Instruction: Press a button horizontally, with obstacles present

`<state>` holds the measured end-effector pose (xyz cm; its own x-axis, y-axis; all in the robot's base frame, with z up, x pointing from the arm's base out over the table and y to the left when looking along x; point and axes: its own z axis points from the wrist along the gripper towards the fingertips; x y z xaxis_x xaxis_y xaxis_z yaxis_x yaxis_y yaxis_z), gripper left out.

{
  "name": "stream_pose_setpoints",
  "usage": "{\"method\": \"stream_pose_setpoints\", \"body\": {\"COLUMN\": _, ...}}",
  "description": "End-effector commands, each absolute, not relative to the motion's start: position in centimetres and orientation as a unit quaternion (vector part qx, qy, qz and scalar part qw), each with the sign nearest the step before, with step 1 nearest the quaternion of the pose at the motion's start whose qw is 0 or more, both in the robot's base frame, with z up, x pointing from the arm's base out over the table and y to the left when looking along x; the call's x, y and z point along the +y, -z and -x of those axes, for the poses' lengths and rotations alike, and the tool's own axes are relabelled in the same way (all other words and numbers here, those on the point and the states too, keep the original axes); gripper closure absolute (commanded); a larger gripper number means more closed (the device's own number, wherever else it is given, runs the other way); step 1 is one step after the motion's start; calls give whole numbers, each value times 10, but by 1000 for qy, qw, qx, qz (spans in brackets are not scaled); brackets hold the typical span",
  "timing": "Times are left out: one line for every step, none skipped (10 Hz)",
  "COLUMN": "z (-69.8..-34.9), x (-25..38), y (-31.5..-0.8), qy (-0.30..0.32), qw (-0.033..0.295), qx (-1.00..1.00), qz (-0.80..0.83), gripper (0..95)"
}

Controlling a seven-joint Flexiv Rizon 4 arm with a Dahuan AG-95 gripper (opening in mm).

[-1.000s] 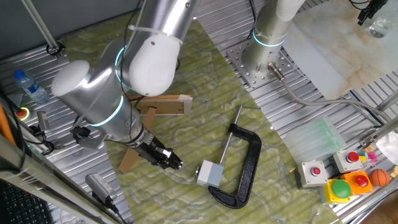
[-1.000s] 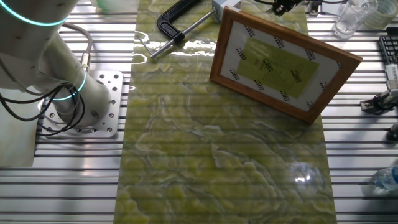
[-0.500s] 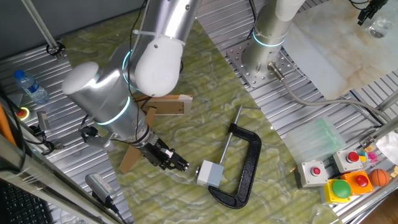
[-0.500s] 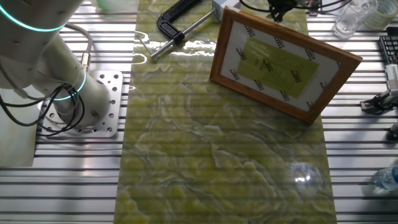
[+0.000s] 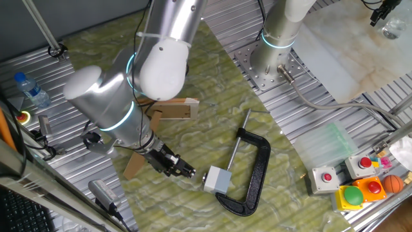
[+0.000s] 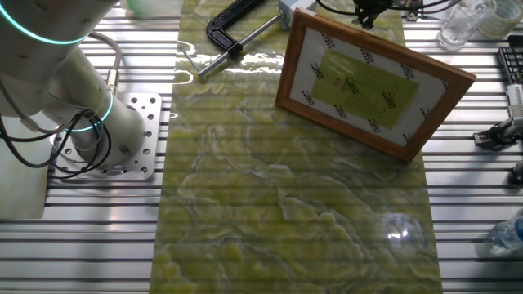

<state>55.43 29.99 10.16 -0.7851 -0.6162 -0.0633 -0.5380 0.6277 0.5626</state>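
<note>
The button (image 5: pixel 217 180) is a small light-grey box with a darker side face, held in the jaws of a black C-clamp (image 5: pixel 256 173) on the green mat. My gripper (image 5: pixel 187 172) hangs low just left of the box, pointing at its left face with a small gap between them. Its fingertips are dark and I cannot tell whether they are open or shut. The obstacle is a wooden picture frame behind my arm, with its stand leg (image 5: pixel 134 165) under my wrist. In the other fixed view the frame (image 6: pixel 372 82) stands upright and most of the gripper (image 6: pixel 366 10) is out of sight past the top edge; only a corner of the button (image 6: pixel 288 8) shows.
Grey boxes with red buttons (image 5: pixel 325 176) and a yellow box with a green button (image 5: pixel 353 195) sit at the right. A water bottle (image 5: pixel 31 89) stands at the far left. A second arm's base (image 5: pixel 273 55) is bolted at the back, and also shows in the other fixed view (image 6: pixel 106 135).
My gripper has moved right and slightly down towards the button box over the last second; in the last half second it has barely moved. The box, clamp and wood have stayed put.
</note>
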Motion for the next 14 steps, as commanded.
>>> {"method": "stream_pose_setpoints", "body": {"z": -554, "x": 304, "y": -101, "qy": 352, "qw": 73, "qx": -877, "qz": -319, "gripper": 190}}
{"method": "stream_pose_setpoints", "body": {"z": -550, "x": 309, "y": -100, "qy": 354, "qw": 80, "qx": -878, "qz": -313, "gripper": 190}}
{"method": "stream_pose_setpoints", "body": {"z": -544, "x": 318, "y": -99, "qy": 352, "qw": 85, "qx": -881, "qz": -305, "gripper": 190}}
{"method": "stream_pose_setpoints", "body": {"z": -542, "x": 323, "y": -98, "qy": 350, "qw": 87, "qx": -882, "qz": -304, "gripper": 190}}
{"method": "stream_pose_setpoints", "body": {"z": -535, "x": 329, "y": -94, "qy": 343, "qw": 90, "qx": -884, "qz": -306, "gripper": 190}}
{"method": "stream_pose_setpoints", "body": {"z": -531, "x": 332, "y": -91, "qy": 341, "qw": 91, "qx": -884, "qz": -306, "gripper": 190}}
{"method": "stream_pose_setpoints", "body": {"z": -524, "x": 334, "y": -85, "qy": 344, "qw": 93, "qx": -882, "qz": -307, "gripper": 190}}
{"method": "stream_pose_setpoints", "body": {"z": -524, "x": 333, "y": -85, "qy": 343, "qw": 95, "qx": -882, "qz": -308, "gripper": 0}}
{"method": "stream_pose_setpoints", "body": {"z": -523, "x": 332, "y": -86, "qy": 342, "qw": 110, "qx": -884, "qz": -298, "gripper": 190}}
{"method": "stream_pose_setpoints", "body": {"z": -523, "x": 332, "y": -86, "qy": 342, "qw": 113, "qx": -884, "qz": -298, "gripper": 190}}
{"method": "stream_pose_setpoints", "body": {"z": -523, "x": 332, "y": -86, "qy": 342, "qw": 113, "qx": -884, "qz": -299, "gripper": 190}}
{"method": "stream_pose_setpoints", "body": {"z": -524, "x": 332, "y": -86, "qy": 340, "qw": 106, "qx": -885, "qz": -300, "gripper": 190}}
{"method": "stream_pose_setpoints", "body": {"z": -524, "x": 332, "y": -86, "qy": 333, "qw": 105, "qx": -886, "qz": -307, "gripper": 190}}
{"method": "stream_pose_setpoints", "body": {"z": -524, "x": 332, "y": -86, "qy": 325, "qw": 107, "qx": -887, "qz": -311, "gripper": 0}}
